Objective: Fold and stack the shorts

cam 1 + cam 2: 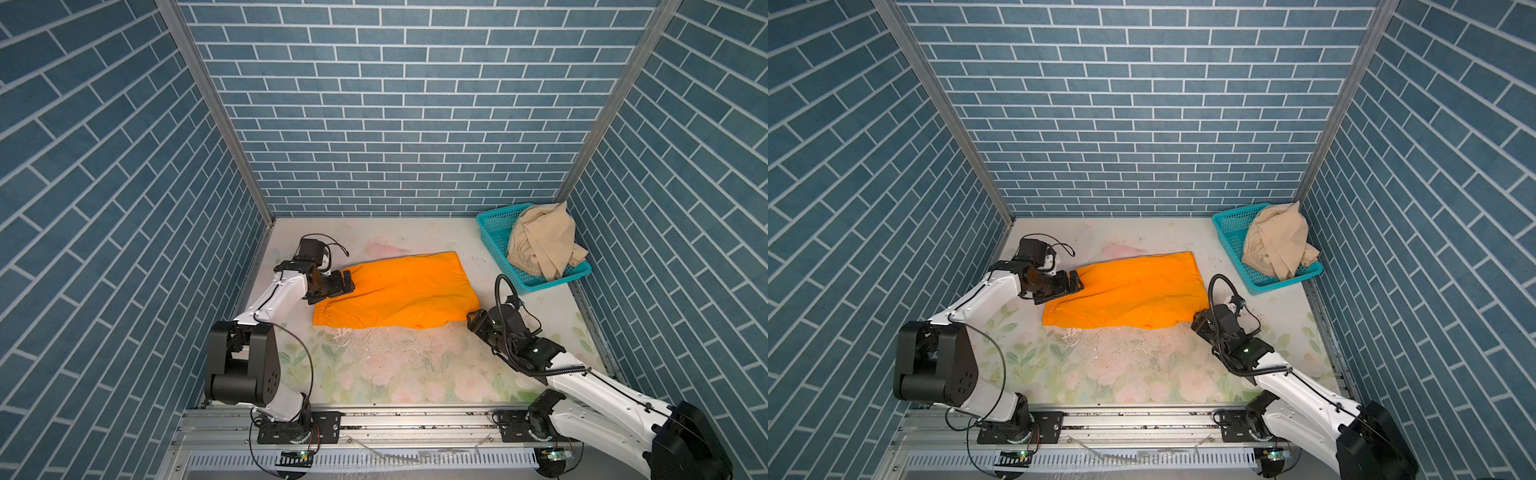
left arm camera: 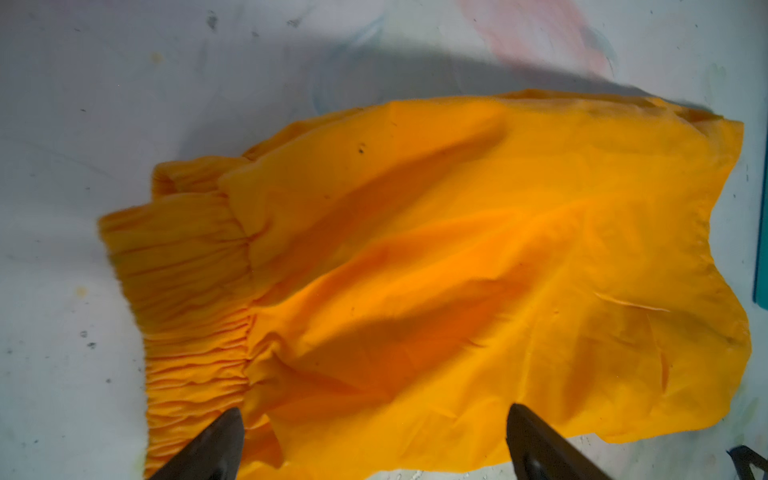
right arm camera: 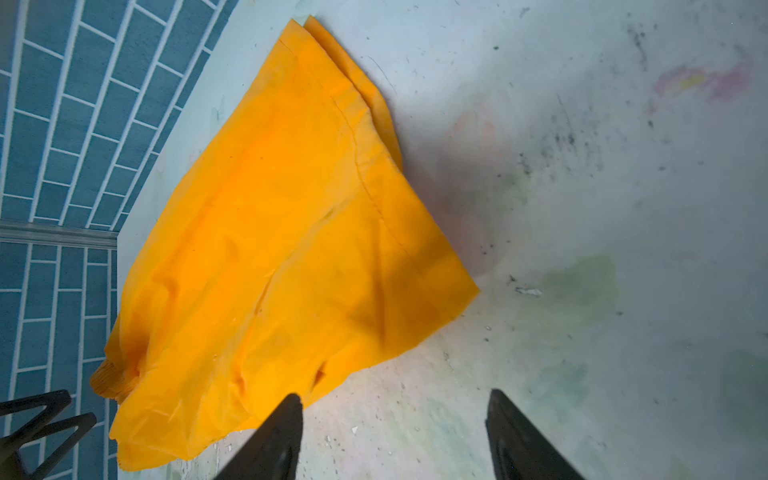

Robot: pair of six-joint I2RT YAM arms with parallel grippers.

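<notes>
The orange shorts (image 1: 399,291) (image 1: 1129,291) lie flat and folded lengthwise across the middle of the table in both top views. Their gathered waistband (image 2: 187,270) points left. My left gripper (image 1: 347,283) (image 1: 1077,283) (image 2: 374,409) hovers open over the waistband end, with cloth below its spread fingers but nothing gripped. My right gripper (image 1: 471,319) (image 1: 1196,321) (image 3: 395,395) stands open by the near right hem corner of the orange shorts (image 3: 282,232), with only bare table between its fingers. The beige shorts (image 1: 540,245) (image 1: 1277,245) lie crumpled in the basket.
A teal perforated basket (image 1: 490,232) (image 1: 1225,232) sits in the back right corner. Blue brick-pattern walls close the back and both sides. The floral table mat (image 1: 395,365) stretches in front of the orange pair, and a metal rail (image 1: 415,419) runs along the front edge.
</notes>
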